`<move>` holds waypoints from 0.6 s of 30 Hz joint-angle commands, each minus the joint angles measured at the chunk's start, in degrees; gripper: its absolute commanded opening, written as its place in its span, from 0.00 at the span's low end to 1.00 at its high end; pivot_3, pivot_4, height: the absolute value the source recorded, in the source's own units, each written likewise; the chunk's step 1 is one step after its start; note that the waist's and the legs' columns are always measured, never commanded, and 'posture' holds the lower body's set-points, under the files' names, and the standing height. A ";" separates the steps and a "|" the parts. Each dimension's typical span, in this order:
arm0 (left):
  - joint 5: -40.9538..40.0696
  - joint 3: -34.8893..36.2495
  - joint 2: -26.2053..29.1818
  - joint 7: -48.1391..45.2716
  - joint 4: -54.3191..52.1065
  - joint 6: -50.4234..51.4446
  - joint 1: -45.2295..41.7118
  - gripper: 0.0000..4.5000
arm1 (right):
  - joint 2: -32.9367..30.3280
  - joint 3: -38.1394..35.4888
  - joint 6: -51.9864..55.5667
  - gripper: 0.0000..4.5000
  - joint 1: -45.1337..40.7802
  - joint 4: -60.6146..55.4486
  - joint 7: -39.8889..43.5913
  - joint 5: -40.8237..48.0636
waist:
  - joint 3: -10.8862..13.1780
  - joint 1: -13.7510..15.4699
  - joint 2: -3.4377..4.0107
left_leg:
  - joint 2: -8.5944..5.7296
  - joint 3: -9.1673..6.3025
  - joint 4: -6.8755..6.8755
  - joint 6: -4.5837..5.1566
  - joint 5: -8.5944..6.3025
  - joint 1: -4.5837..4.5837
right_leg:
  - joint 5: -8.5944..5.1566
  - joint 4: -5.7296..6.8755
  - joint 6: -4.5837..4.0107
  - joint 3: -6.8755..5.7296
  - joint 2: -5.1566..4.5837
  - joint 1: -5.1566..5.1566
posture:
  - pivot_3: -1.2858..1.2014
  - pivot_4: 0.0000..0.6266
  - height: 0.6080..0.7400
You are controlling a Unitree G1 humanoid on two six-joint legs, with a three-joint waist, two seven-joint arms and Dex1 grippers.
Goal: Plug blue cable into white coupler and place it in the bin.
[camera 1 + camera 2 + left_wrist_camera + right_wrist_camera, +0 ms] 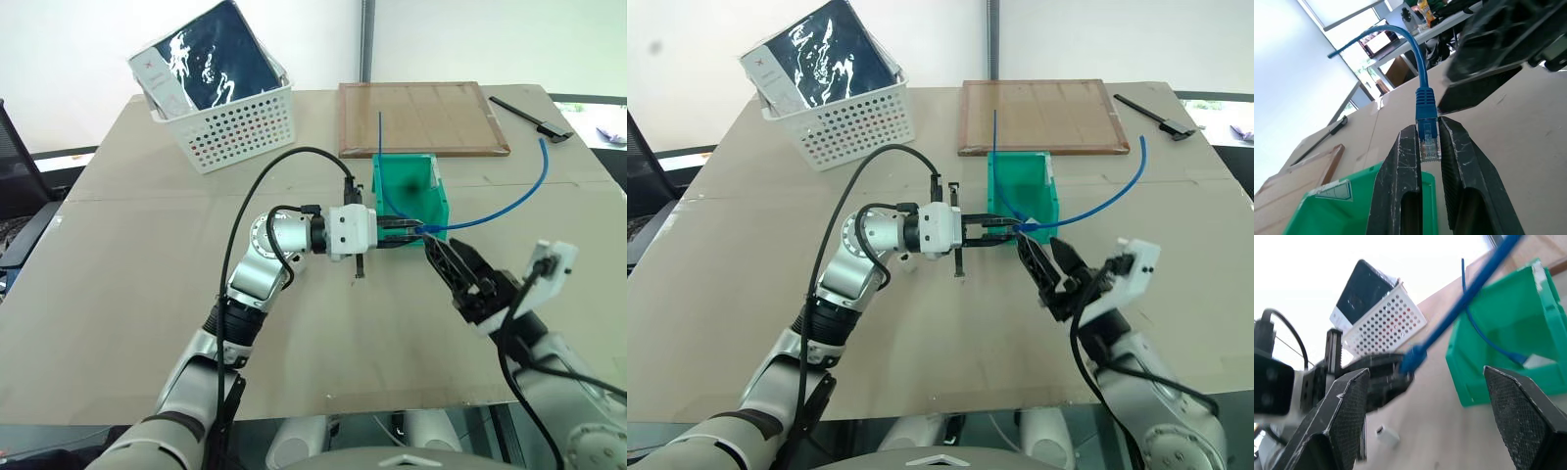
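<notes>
Left end effector (416, 233) level, pinching blue cable (1426, 125)

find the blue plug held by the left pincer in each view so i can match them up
Left eye view: blue cable plug, centre right, at the left pincer tips before the bin.
Right eye view: plug, centre, against the bin's front.
Left wrist view: plug mid-frame, clamped between the fingers.
Right wrist view: plug, left of centre.
Shared landmark: the green bin.
</notes>
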 commanded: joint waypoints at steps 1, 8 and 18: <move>-0.40 0.88 0.22 0.67 -1.31 -1.42 -0.96 0.00 | 0.60 0.59 -2.17 0.81 -2.90 0.79 -2.15 2.50 | 0.00 0.05 0.00 | 0.00 -0.02 0.00 0.00 0.00 0.00 | 0.00 0.00 -0.01 -0.01 0.01 0.00 | 0.52 0.24 1.00; 0.06 0.53 0.01 1.25 -0.29 -2.72 -0.19 0.00 | -0.46 1.33 -3.32 0.38 -4.59 1.91 -2.82 4.19 | 0.00 -0.01 0.01 | -0.01 -0.02 0.00 0.00 0.00 0.00 | 0.01 0.02 -0.01 0.00 0.01 0.00 | 0.52 0.24 1.00; 2.02 -0.86 -0.37 1.79 6.22 -14.61 6.68 0.00 | -3.21 3.59 -3.20 0.02 -4.73 2.07 -3.17 6.33 | -0.02 -0.27 0.04 | 0.02 0.01 -0.04 0.01 0.00 0.07 | 0.00 0.05 -0.02 0.04 0.03 0.01 | 0.52 0.24 1.00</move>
